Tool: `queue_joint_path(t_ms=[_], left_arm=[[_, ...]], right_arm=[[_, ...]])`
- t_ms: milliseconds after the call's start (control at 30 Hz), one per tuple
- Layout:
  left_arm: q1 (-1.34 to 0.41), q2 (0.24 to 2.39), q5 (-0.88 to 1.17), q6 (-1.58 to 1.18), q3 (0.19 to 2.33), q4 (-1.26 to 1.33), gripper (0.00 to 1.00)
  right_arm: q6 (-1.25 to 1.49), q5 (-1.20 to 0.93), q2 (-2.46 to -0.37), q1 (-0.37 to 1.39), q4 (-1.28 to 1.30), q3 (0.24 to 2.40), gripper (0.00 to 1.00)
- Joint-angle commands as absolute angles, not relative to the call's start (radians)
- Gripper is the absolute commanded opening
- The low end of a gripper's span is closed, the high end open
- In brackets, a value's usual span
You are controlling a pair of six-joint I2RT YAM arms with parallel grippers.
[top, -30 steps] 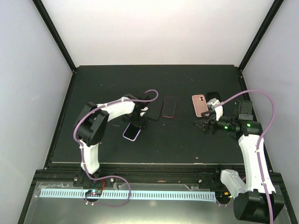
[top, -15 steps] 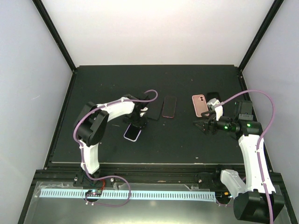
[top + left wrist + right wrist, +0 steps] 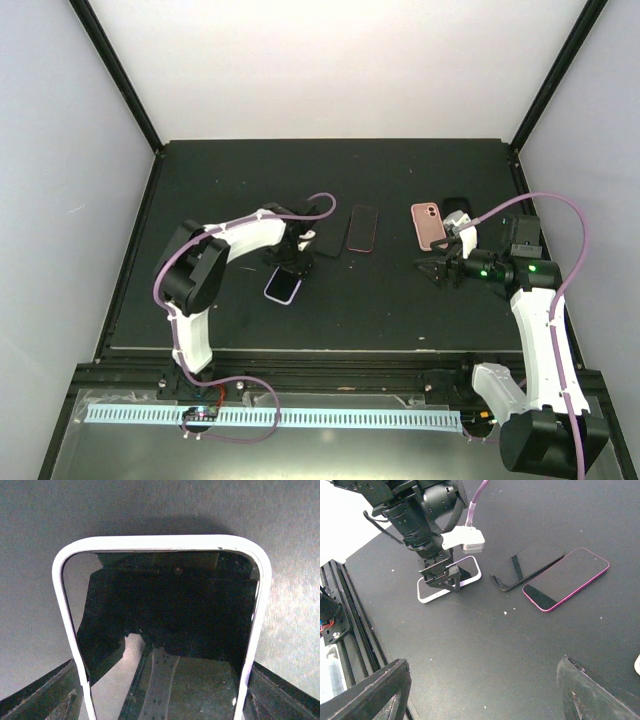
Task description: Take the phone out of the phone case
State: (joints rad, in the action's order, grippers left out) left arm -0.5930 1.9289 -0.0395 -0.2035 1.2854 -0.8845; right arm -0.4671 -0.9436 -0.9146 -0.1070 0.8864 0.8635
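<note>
A phone in a white case (image 3: 283, 287) lies screen up on the black table (image 3: 380, 300). It fills the left wrist view (image 3: 160, 605) and shows in the right wrist view (image 3: 432, 593). My left gripper (image 3: 292, 264) stands over it, with its fingers (image 3: 45, 697) against the two long sides of the case. My right gripper (image 3: 437, 270) is open and empty, hovering well to the right of it, with its fingertips (image 3: 367, 692) wide apart over bare table.
A bare black phone (image 3: 325, 243) and a magenta-edged phone (image 3: 362, 229) lie side by side behind the left gripper, and both show in the right wrist view (image 3: 530, 565) (image 3: 567, 578). A pink case (image 3: 428, 225) lies by the right gripper. Rails run along the table's near edge.
The left arm has shifted slightly and the white-cased phone has crept a little toward the near edge with it. The right arm has not moved.
</note>
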Motion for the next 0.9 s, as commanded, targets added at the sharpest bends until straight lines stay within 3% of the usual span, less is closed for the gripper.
queue_joint_path(t_ms=[0,167,367,567,700,867], left_arm=[[-0.598,1.799,-0.004,-0.234,1.271,-0.932,0.49],[-0.632,1.547,0.007,-0.280,1.238,-0.775,0.41],[-0.826,1.246,0.039,-0.427,1.003,-0.206,0.16],[-0.947,1.219,-0.126,-0.541,0.917,0.088,0.17],[-0.996,1.223,-0.306,-0.606,0.914,0.145,0.02],[-1.060,1.241,-0.514,-0.673,0.979,0.090,0.02]], right_arm=[[-0.481,-0.947,-0.911,-0.105,0.887,0.876,0.80],[-0.483,-0.953,-0.919,-0.103,0.884,0.873,0.78],[-0.453,-0.981,-0.952,-0.101,0.849,0.869,0.70],[-0.443,-0.939,-0.965,0.034,0.849,0.913,0.60],[-0.338,-0.697,-0.951,0.246,0.734,0.935,0.58],[-0.229,-0.635,-0.990,0.368,0.658,0.980,0.57]])
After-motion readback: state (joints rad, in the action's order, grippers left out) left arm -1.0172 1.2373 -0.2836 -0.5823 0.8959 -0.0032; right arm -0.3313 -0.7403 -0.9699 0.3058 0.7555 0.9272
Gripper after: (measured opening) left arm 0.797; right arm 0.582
